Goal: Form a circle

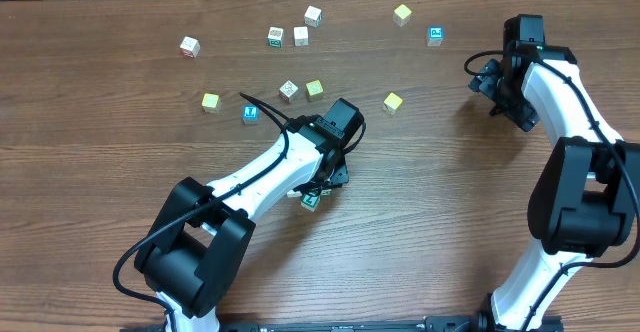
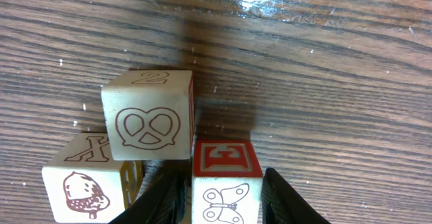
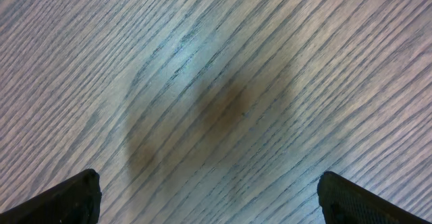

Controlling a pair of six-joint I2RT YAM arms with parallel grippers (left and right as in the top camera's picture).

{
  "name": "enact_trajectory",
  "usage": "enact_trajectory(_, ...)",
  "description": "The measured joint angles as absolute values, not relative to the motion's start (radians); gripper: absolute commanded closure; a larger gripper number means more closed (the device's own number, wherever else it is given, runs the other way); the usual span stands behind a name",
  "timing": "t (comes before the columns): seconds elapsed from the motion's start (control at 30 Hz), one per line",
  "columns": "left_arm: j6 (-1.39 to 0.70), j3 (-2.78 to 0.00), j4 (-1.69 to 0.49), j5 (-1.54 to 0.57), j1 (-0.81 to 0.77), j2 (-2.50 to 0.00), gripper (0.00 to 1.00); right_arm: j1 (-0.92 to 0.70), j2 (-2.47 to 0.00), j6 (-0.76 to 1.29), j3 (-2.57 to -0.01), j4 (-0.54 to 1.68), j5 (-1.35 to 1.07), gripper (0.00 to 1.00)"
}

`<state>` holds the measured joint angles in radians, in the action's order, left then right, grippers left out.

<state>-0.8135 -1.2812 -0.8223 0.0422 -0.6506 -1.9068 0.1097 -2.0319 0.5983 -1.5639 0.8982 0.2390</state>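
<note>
The circle is a tight cluster of small wooden cubes under my left gripper [image 1: 318,184], mostly hidden in the overhead view except a green-faced cube [image 1: 311,200]. The left wrist view shows three whitish cubes touching: a pretzel cube [image 2: 148,116], an acorn cube [image 2: 84,183] and a red-topped butterfly cube [image 2: 226,187]. My left gripper [image 2: 223,207] is part open around the butterfly cube, one black finger on each side. Far right, my right gripper [image 3: 209,197] hangs wide open over bare wood, also visible overhead as the right gripper [image 1: 488,82].
Loose cubes lie scattered across the far half of the table: white ones [image 1: 190,45] [image 1: 313,15] [image 1: 288,91], yellow ones [image 1: 402,14] [image 1: 393,102] [image 1: 210,101] [image 1: 314,89], blue-faced ones [image 1: 435,35] [image 1: 250,113]. A black cable [image 1: 262,109] trails from the left arm.
</note>
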Motion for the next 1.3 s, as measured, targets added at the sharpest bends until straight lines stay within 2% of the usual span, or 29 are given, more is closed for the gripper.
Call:
enact_trajectory(0.43, -0.817, -1.282, -0.822, 0.043, -0.651, -1.907, 0.58, 0.109, -2.032, 0.598, -1.564, 0.899, 0.239, 0.0)
enact_trajectory(1.3, -0.816, -1.324, -0.867, 0.099, -0.651, -1.907, 0.6, 0.11, -2.032, 0.598, -1.564, 0.899, 0.239, 0.0)
